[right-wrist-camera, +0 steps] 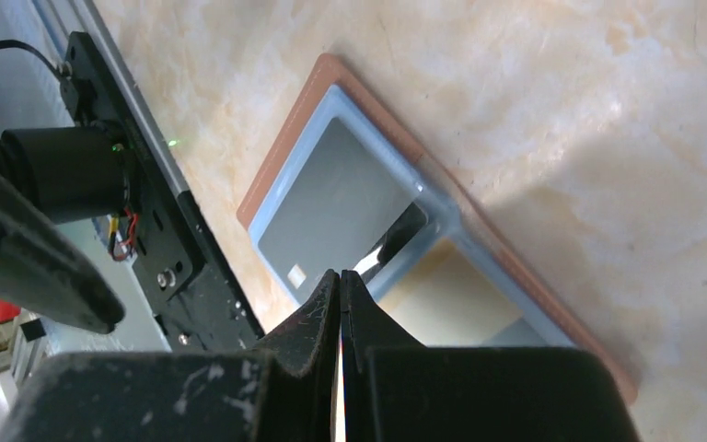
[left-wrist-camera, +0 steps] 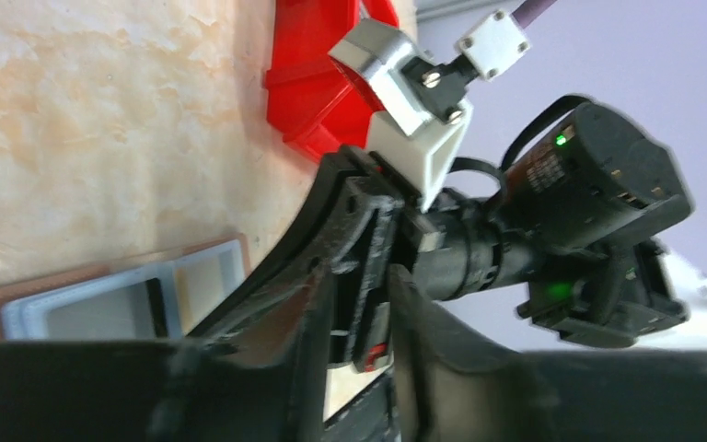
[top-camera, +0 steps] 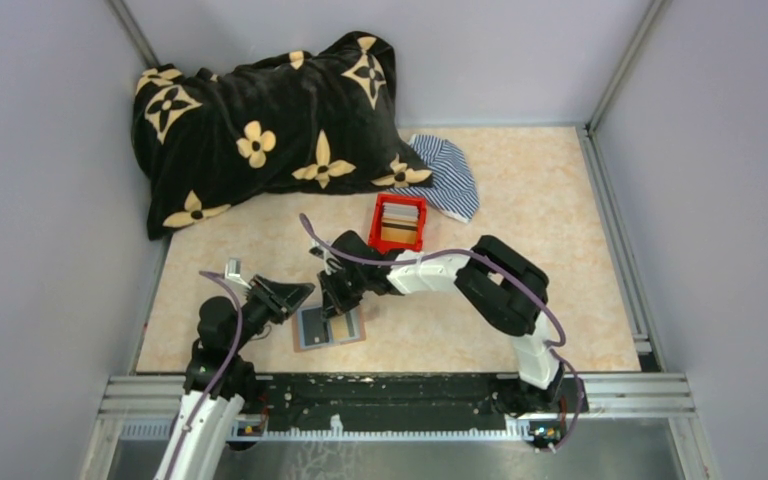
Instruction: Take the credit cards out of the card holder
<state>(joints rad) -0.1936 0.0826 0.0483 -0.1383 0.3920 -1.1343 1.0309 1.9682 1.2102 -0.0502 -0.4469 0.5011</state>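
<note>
While the right fingers (right-wrist-camera: 318, 313) hang clenched above the open card holder (top-camera: 328, 328) near the front of the worktop (top-camera: 560, 300), its grey card (right-wrist-camera: 331, 207) sits tucked. With the left fingers (left-wrist-camera: 442, 368) spread, the holder could slide during a pull.

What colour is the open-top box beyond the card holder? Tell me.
The box is red; the top external view shows it best.
</note>
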